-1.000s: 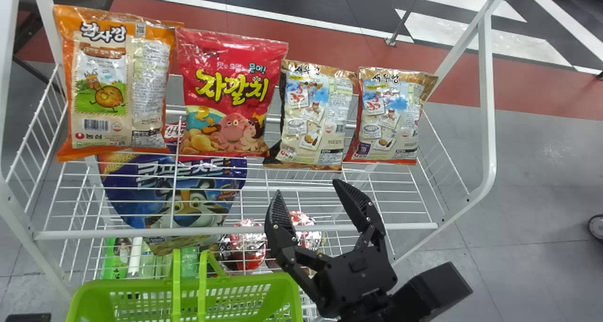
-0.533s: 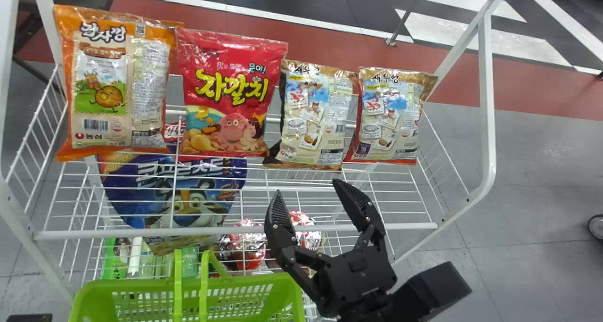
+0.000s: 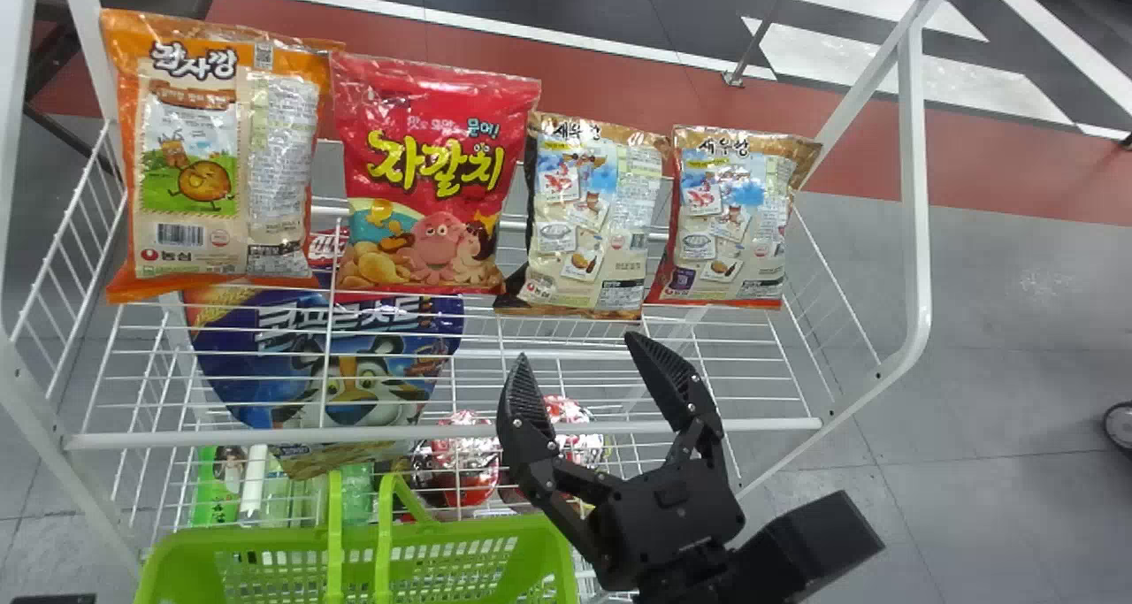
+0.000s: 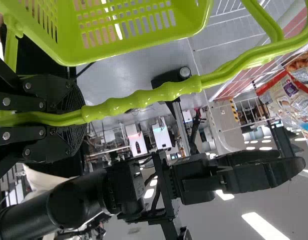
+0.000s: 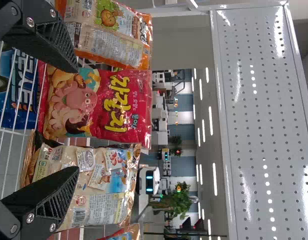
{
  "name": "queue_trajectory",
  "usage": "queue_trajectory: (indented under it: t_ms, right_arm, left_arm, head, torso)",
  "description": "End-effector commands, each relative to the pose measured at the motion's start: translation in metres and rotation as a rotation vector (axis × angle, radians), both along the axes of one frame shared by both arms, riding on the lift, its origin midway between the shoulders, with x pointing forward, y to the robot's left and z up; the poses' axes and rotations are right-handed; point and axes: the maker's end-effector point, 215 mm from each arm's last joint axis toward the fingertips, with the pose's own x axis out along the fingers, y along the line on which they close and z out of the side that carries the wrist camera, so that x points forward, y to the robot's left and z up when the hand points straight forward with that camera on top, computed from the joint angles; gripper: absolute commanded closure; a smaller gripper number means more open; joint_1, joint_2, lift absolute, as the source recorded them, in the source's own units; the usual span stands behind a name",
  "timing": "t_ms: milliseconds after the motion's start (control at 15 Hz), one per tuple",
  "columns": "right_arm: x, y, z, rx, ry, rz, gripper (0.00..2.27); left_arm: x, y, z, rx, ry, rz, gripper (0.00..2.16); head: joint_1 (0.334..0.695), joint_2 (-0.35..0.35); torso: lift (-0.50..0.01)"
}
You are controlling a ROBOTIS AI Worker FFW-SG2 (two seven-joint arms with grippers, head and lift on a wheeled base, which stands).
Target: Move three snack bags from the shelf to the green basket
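Orange is the first snack bag (image 3: 221, 171) for you at ten o'clock in the head view, standing on the white wire shelf (image 3: 442, 428). Toward eight o'clock, beneath the shelf wires, you have a blue bag with a tiger face (image 3: 354, 374). At seven o'clock the green basket (image 3: 451, 531) sits in front of the shelf, its two handles (image 3: 332, 542) raised; your left hand (image 4: 83, 116) is clamped around those handles.

Next along, between ten and eleven o'clock, is the red snack bag (image 3: 433, 179) with the pink octopus, upright right beside the orange one. Some red tubs (image 3: 466, 467) lie below it, around seven o'clock, under the wires.

Almost at twelve you find a tan snack bag with a black side edge (image 3: 588, 219). Your right hand (image 3: 575, 349) is at five o'clock — spread wide open, nothing between its fingers — with the tips directed up the shelf, near that bag's lower edge. At two o'clock the row ends with a tan snack bag with a red lower edge (image 3: 730, 219), upright too. So all four snack bags are on the shelf — that's your row.
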Motion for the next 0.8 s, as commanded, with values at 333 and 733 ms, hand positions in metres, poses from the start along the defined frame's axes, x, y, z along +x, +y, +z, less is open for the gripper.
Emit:
queue_trajectory:
  t_ms: [333,733]
  right_arm:
    - [-0.0009,0.0003,0.0022,0.003,-0.008,0.0,0.13]
    - [-0.0005,0.0003,0.0028,0.002,-0.01,0.0,0.13]
  left_arm:
    - [-0.0012,0.0004,0.0004,-0.001,0.001,0.0,1.96]
    - [-0.0013,0.0002,0.0018,-0.005,0.0,-0.002,1.96]
  head:
    - [0.695,-0.35]
    - [0.695,-0.35]
  torso:
    - [-0.048]
    - [-0.048]
